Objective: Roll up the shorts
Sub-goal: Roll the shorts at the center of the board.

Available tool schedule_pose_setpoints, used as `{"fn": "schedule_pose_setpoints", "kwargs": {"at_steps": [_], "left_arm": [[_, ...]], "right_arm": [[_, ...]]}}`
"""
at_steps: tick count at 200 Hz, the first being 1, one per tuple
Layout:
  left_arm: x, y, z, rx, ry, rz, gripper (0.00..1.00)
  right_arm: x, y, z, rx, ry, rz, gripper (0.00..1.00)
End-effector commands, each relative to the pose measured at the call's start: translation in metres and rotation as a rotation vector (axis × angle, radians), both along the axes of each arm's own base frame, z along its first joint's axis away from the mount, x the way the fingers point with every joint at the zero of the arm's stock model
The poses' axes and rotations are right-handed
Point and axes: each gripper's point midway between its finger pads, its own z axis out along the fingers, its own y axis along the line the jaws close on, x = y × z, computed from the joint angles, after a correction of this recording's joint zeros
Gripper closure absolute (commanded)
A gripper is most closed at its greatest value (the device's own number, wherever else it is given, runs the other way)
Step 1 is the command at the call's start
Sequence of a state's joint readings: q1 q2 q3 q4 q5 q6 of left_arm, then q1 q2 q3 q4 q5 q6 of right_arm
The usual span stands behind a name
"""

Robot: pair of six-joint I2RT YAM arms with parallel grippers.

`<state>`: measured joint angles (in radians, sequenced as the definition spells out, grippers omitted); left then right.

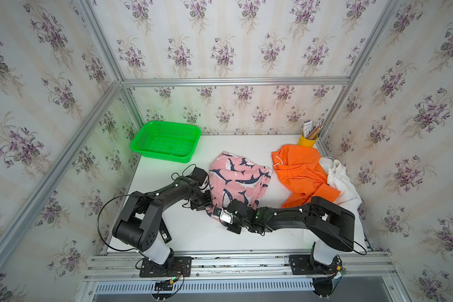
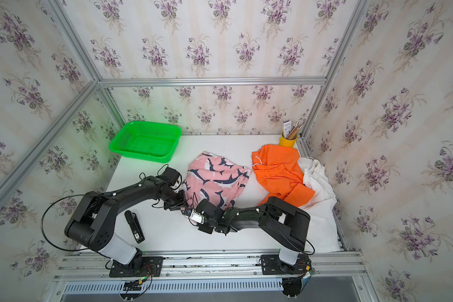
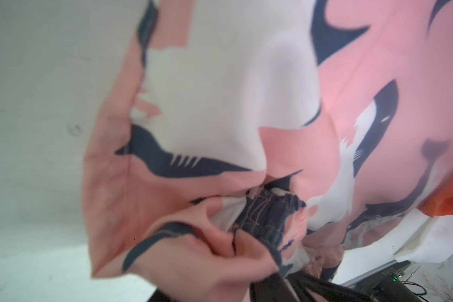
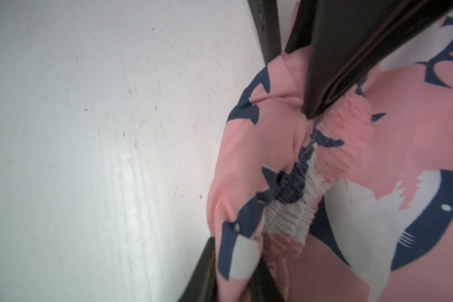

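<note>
White tabletop [image 1: 183, 230]; right gripper [image 4: 313, 111] jaws closing on the pink shorts [image 1: 237, 180] at their ruched waistband, left gripper [image 1: 202, 206] jaws lost in soft folds, grip unclear

**Bright, Even Light, Soft Close-Ups**

White light fills the booth evenly, and shadows are faint. The green basket [image 1: 160, 154] casts a green glow on the wall [image 1: 127, 115] just beside it. Far from the basket, the walls bow. In the wrist views, the pink shorts [image 3: 377, 104] smear out of focus.

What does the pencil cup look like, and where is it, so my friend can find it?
On the white table, find the far corner on the robot's right, by the flowery wall. Behind the orange shorts stands a small yellow cup of pencils, the only yellow thing there.
</note>
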<state>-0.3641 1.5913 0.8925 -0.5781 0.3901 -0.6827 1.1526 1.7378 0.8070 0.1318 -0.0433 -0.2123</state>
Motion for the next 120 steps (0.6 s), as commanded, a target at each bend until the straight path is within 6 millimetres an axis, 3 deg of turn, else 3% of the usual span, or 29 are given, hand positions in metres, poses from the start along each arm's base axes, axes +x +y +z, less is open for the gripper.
{"fn": "schedule_pose_setpoints", "kwargs": {"at_steps": [1,34,60,93,120], "left_arm": [[0.004,0.007,0.012,0.027,-0.026,-0.025,0.59],[0.005,0.024,0.034,0.11,-0.068,-0.02,0.42],[0.003,0.03,0.052,0.132,-0.096,-0.009,0.37],[0.001,0.03,0.063,0.133,-0.109,-0.002,0.34],[0.002,0.018,0.064,0.132,-0.127,-0.018,0.32]], "right_arm": [[-0.031,-0.006,-0.005,-0.011,0.25,-0.065,0.99],[-0.052,0.017,0.02,0.142,0.599,-0.109,1.0],[-0.044,0.025,0.039,0.307,0.857,-0.167,1.0],[-0.013,0.006,0.042,0.455,1.078,-0.296,1.0],[0.005,-0.021,0.022,0.509,1.215,-0.447,1.0]]}}
